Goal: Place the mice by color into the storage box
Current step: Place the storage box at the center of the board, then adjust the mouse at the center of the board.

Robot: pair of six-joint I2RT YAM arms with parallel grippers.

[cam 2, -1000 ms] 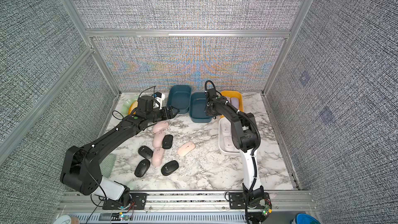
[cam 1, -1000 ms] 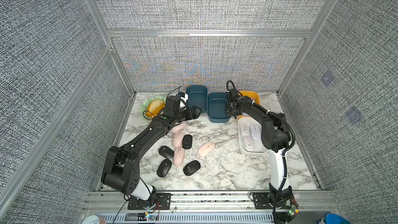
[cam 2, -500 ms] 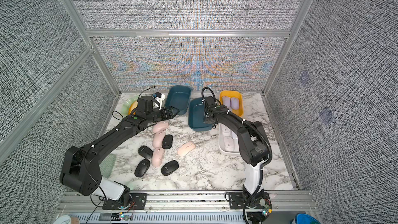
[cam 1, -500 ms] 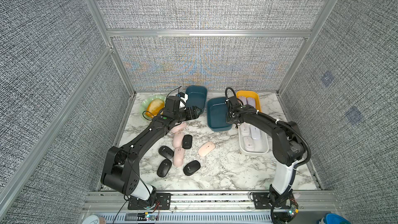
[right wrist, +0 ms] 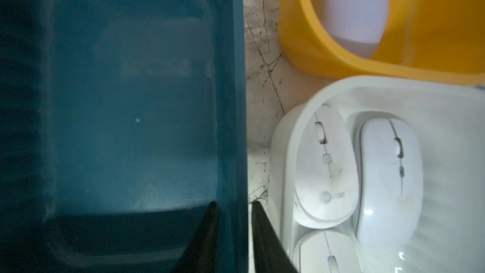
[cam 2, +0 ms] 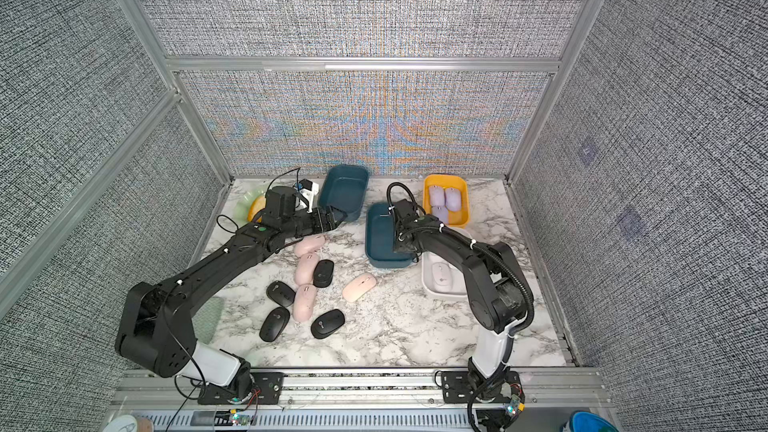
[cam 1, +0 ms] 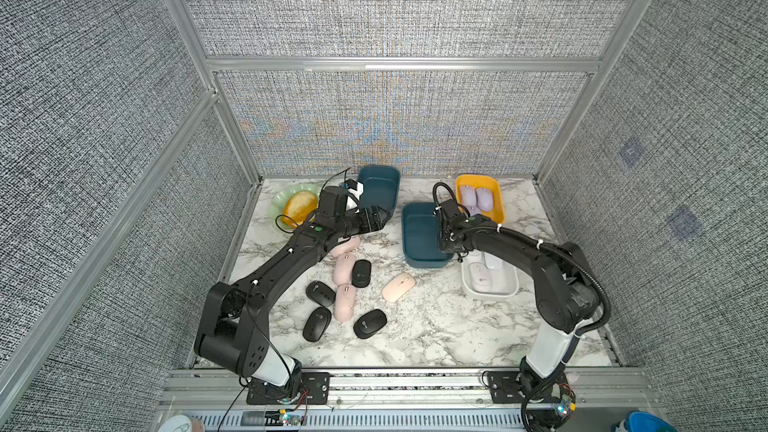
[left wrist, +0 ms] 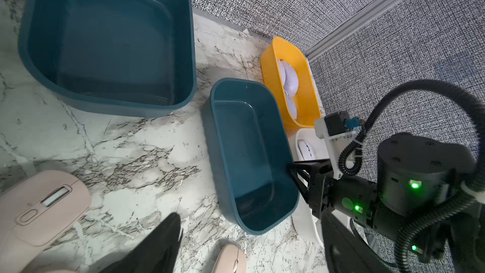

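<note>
Straddling the right wall of the near teal box (cam 1: 422, 238), the right pincer (right wrist: 233, 207) stands slightly apart, one finger on each side with a sliver of gap showing, so it is not clamped. Left of that box the left pincer (cam 1: 382, 218) hangs wide apart and empty. A pink mouse (cam 1: 347, 245) lies in front of its tips, long axis pointing towards the box, and the left arm is nearer. Other pink mice (cam 1: 345, 303) and black mice (cam 1: 360, 274) crowd the worktop (cam 1: 415, 326) left of the box. Lilac mice (cam 1: 484, 198) and white mice (right wrist: 391, 174) sit boxed to its right.
</note>
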